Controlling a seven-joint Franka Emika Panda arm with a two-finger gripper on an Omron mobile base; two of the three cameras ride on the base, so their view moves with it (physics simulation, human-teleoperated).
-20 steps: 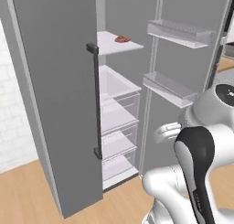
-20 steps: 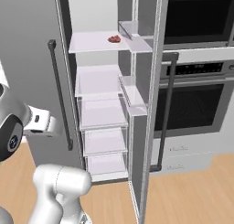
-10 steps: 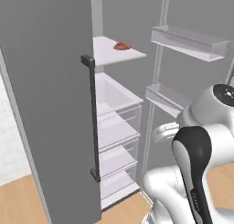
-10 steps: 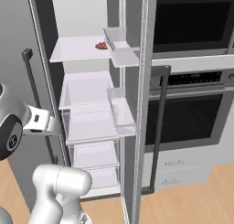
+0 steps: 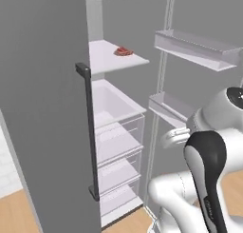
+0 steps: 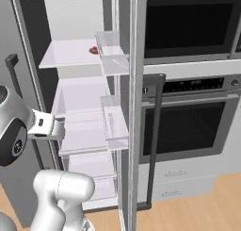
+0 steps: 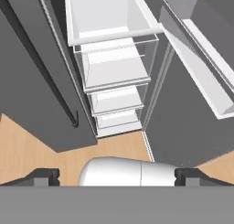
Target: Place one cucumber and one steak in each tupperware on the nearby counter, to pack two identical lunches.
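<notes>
The claw (image 7: 117,175) hangs empty with its tips spread wide in front of the open fridge, while a red steak (image 5: 123,51) lies on the top shelf (image 5: 107,58) well above.

The fridge (image 5: 47,108) stands open, its grey door carrying a long dark handle (image 5: 90,132). Inside, clear drawers (image 5: 118,132) stack below a white shelf (image 5: 107,61). The opened door holds clear door bins (image 5: 199,49). Just beside the fridge, a wall oven (image 6: 188,126) with a dark window sits under a black microwave (image 6: 188,20). The floor (image 7: 41,150) is light wood.
</notes>
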